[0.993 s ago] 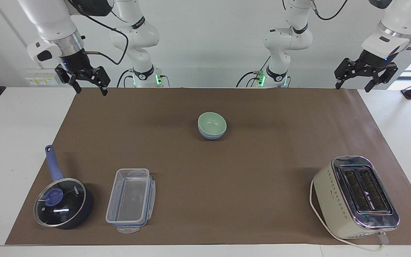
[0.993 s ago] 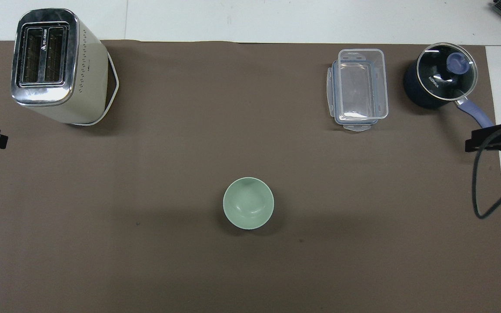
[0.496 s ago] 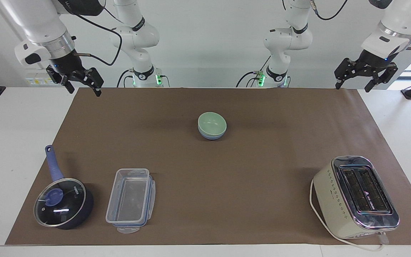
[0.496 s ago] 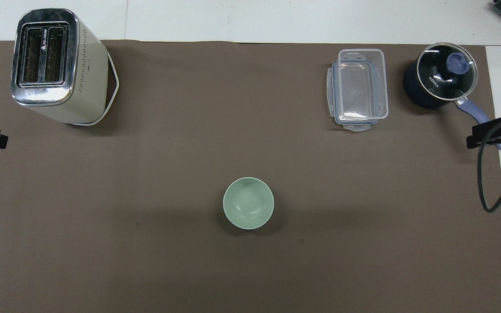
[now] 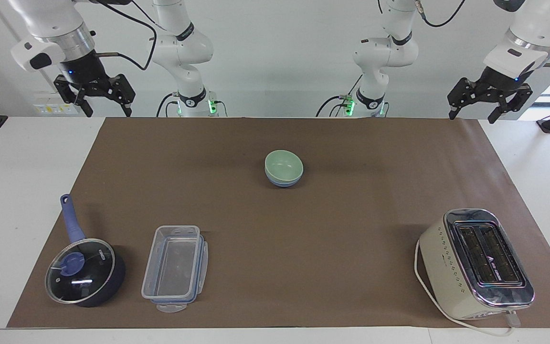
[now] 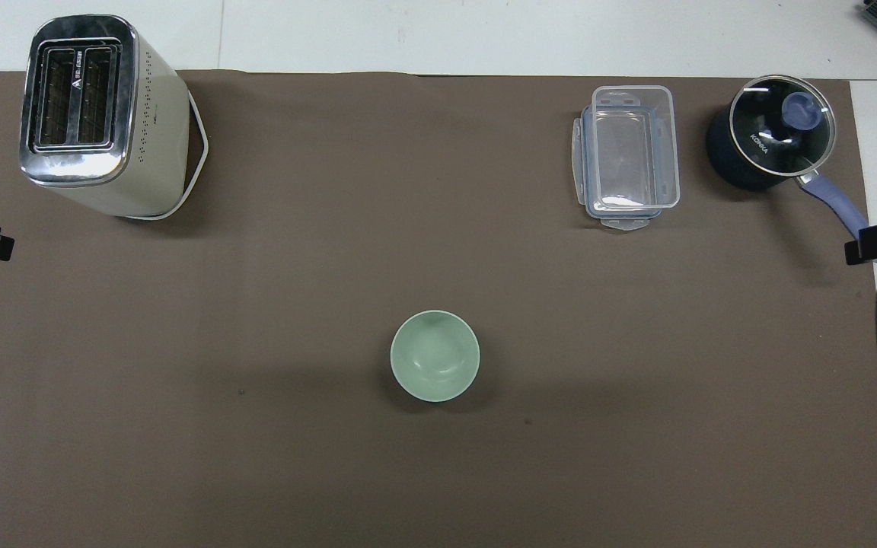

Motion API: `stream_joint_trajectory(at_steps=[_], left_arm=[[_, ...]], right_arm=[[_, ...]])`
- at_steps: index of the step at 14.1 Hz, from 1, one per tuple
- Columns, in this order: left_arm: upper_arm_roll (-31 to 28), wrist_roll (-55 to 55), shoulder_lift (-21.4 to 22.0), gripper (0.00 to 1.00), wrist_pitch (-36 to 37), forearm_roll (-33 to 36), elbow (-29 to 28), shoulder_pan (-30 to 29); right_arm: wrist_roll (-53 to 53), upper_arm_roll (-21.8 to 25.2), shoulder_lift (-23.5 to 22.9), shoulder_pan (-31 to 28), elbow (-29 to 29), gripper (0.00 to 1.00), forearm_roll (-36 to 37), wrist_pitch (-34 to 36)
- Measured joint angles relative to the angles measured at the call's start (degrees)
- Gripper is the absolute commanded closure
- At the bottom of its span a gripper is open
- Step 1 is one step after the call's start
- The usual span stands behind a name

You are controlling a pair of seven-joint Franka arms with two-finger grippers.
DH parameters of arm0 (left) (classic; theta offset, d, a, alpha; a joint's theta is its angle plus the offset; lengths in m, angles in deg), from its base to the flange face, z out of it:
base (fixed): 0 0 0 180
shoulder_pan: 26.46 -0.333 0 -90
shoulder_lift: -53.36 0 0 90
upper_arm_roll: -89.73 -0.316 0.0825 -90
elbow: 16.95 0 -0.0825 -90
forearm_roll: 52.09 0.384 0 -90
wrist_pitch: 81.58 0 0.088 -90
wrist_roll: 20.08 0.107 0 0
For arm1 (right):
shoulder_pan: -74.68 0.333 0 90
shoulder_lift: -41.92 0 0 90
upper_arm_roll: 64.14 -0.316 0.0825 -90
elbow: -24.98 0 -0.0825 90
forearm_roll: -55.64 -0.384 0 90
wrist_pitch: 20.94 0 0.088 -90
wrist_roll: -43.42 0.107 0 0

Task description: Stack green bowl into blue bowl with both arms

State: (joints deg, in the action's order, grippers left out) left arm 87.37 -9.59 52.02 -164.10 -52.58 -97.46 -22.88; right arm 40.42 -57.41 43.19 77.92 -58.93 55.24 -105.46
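The green bowl [image 5: 283, 164] sits nested upright in the blue bowl [image 5: 282, 182] at the middle of the brown mat. Only the blue bowl's outer wall shows under the green rim. In the overhead view the green bowl [image 6: 435, 355] hides the blue bowl. My right gripper [image 5: 107, 111] is open and empty, raised over the mat's edge at the right arm's end. My left gripper [image 5: 474, 115] is open and empty, raised over the mat's corner at the left arm's end. Both are well apart from the bowls.
A cream toaster [image 5: 478, 263] stands far from the robots at the left arm's end. A clear lidless container [image 5: 174, 267] and a dark blue lidded saucepan [image 5: 84, 272] sit far from the robots at the right arm's end. The brown mat [image 5: 351, 229] covers the table.
My right gripper has risen and drawn back toward the right arm's end of the table. The left gripper and the stacked bowls have not moved.
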Motion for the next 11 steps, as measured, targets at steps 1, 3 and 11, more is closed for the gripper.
stream_joint_trajectory(at_steps=[1, 3, 11], left_arm=[[0.0, 0.0, 0.0, 0.0, 0.0, 0.0, 0.0, 0.0], [0.0, 0.0, 0.0, 0.0, 0.0, 0.0, 0.0, 0.0], [0.0, 0.0, 0.0, 0.0, 0.0, 0.0, 0.0, 0.0]], right_arm=[[0.0, -0.09, 0.22, 0.13, 0.07, 0.0, 0.0, 0.0], [0.0, -0.33, 1.35, 0.16, -0.97, 0.0, 0.0, 0.15], [0.2, 0.05, 3.53, -1.43, -4.36, 0.0, 0.0, -0.45]])
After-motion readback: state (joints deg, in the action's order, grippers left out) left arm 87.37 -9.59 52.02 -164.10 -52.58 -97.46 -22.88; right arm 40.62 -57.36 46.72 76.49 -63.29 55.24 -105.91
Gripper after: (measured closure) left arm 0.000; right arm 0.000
